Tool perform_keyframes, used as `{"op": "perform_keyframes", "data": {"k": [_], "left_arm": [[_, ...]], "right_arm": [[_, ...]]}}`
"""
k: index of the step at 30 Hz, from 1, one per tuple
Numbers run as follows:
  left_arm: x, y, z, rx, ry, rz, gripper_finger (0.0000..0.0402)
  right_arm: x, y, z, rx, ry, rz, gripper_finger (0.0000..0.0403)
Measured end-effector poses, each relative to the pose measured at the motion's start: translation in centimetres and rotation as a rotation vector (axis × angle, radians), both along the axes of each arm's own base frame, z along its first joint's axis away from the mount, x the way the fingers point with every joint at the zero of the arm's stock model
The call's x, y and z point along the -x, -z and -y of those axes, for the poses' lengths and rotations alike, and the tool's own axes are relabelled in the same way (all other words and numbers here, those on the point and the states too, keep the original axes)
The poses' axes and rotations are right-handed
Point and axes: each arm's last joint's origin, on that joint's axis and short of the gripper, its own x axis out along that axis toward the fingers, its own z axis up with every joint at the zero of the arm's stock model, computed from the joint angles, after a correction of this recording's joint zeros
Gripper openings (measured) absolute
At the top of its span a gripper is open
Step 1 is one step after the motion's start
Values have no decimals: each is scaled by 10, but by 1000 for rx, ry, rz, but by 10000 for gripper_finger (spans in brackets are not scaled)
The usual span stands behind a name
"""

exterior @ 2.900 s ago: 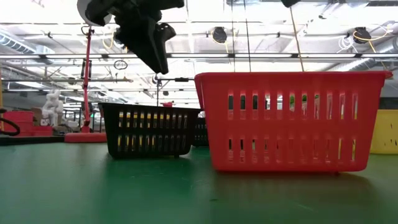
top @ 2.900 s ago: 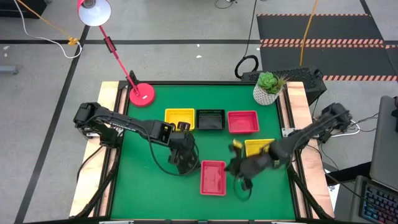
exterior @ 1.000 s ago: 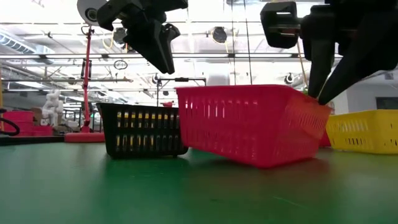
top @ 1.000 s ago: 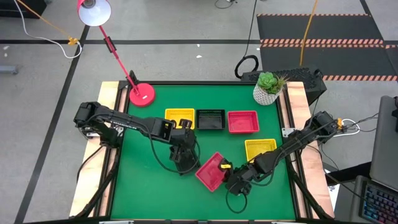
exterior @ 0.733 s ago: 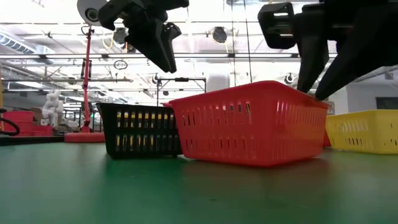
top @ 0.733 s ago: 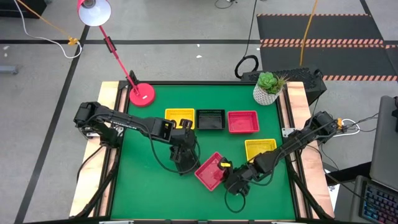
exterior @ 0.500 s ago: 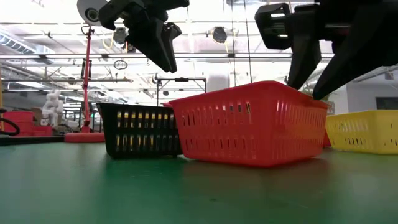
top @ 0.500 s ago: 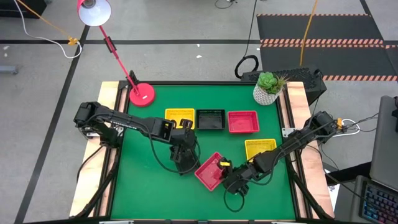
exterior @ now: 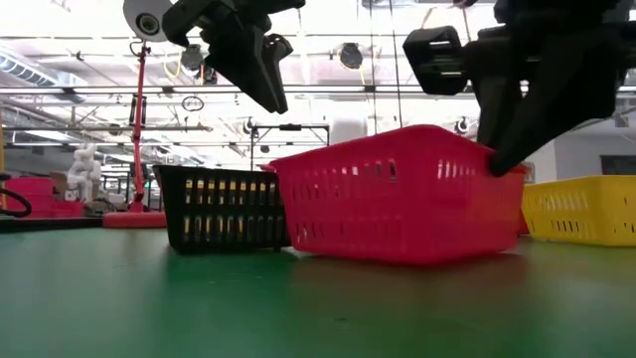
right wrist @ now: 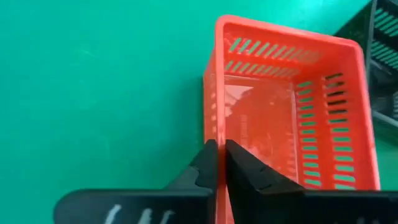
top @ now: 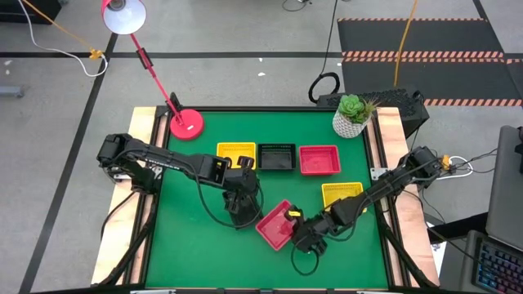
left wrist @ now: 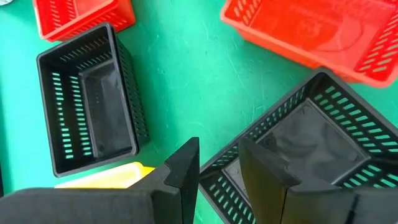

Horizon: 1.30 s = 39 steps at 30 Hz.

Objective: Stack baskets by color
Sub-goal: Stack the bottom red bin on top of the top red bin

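Two dark robot arms work a green table [top: 188, 245] strewn w/ small slotted plastic baskets, seen from above. At far left rear stands the round red lamp base [top: 186, 124]. Next, the left gripper [top: 239, 214] hangs mid-table, its fingers [left wrist: 184, 169] spread partway and holding nothing; in the left wrist view they straddle one wall of a black slotted plastic basket [left wrist: 298, 140] directly below, w/o visibly touching it. Behind it, a back row runs yellow basket [top: 235, 153], second black basket [top: 277, 156], red basket [top: 319, 159]. Centre front: a red slotted rectangular basket [top: 276, 224] lies skewed to the table edges, just beside the left gripper. The right gripper [top: 299, 234] sits at that basket's near-right side, fingers [right wrist: 205, 167] pressed together, pinching its long wall; in the low view the basket [exterior: 397, 194] looks tipped, the gripped side a bit raised. Further right, another yellow basket [top: 341, 193] lies close by the right arm. A white plant pot [top: 350, 122] stands at the rear right corner.
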Motion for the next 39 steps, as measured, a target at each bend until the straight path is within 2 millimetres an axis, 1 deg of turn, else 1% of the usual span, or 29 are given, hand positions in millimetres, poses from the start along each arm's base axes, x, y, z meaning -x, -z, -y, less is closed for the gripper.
{"op": "perform_keyframes", "data": {"k": [3, 7, 10, 14, 18, 24, 27, 32, 34, 39], "left_arm": [[0, 0, 0, 0, 0, -1, 115], [0, 0, 0, -1, 2, -3, 115], [0, 0, 0, -6, 10, -4, 115], [0, 0, 0, -1, 2, -3, 115], [0, 0, 0, 14, -24, -1, 115], [1, 1, 3, 45, -69, -6, 115], [2, 1, 6, 57, -77, -5, 115], [3, 1, 14, 73, -81, -3, 115], [4, 1, 18, 84, -87, -2, 115], [8, 1, 29, 110, -103, -18, 115]], "right_arm": [[1, -2, 0, -15, 19, -1, 14], [3, -12, 1, -65, 68, 15, 12], [9, -21, 2, -77, 113, 27, 6], [20, -34, 3, -56, 178, 48, 7], [30, -48, 4, -45, 191, 82, 7], [42, -60, 8, 23, 237, 127, 5], [47, -65, 12, 48, 273, 121, 5], [50, -81, 16, 106, 352, 90, 5], [51, -85, 18, 145, 383, 87, 5], [55, -90, 21, 210, 394, 58, 5]]}}
